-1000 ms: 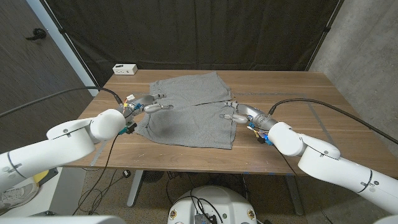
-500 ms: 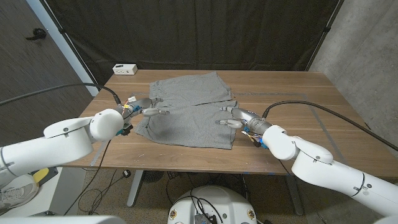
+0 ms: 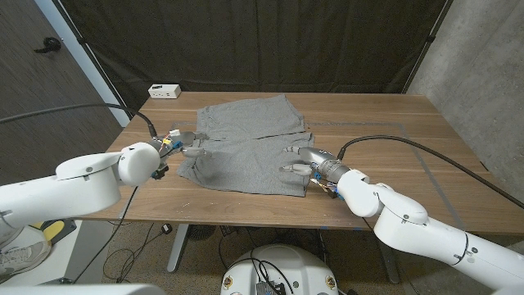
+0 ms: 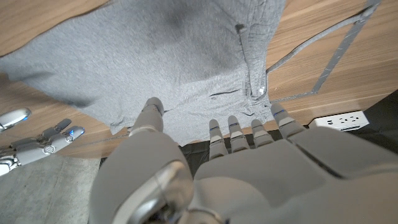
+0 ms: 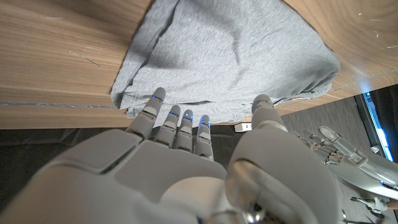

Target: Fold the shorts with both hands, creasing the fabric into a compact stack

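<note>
Grey shorts [image 3: 246,139] lie spread on the wooden table [image 3: 385,115], waistband toward the left side and both legs side by side toward the right. My left hand [image 3: 192,144] hovers at the shorts' left edge with fingers stretched out and apart, holding nothing. My right hand [image 3: 298,161] is at the shorts' near right corner, fingers also extended and apart. In the left wrist view the left hand [image 4: 211,155] reaches over the shorts [image 4: 155,56], near a seam with a small eyelet. In the right wrist view the right hand [image 5: 186,149] points at the shorts' folded hem [image 5: 230,50].
A white power strip [image 3: 164,90] sits at the table's far left corner. Grey tape lines [image 3: 360,124] mark the tabletop right of the shorts. A dark curtain hangs behind the table. Bare wood lies along the near edge and on the right side.
Both hands have drawn back a little toward the table's near edge, the right hand also sliding left along the shorts' corner. The shorts lie as before.
</note>
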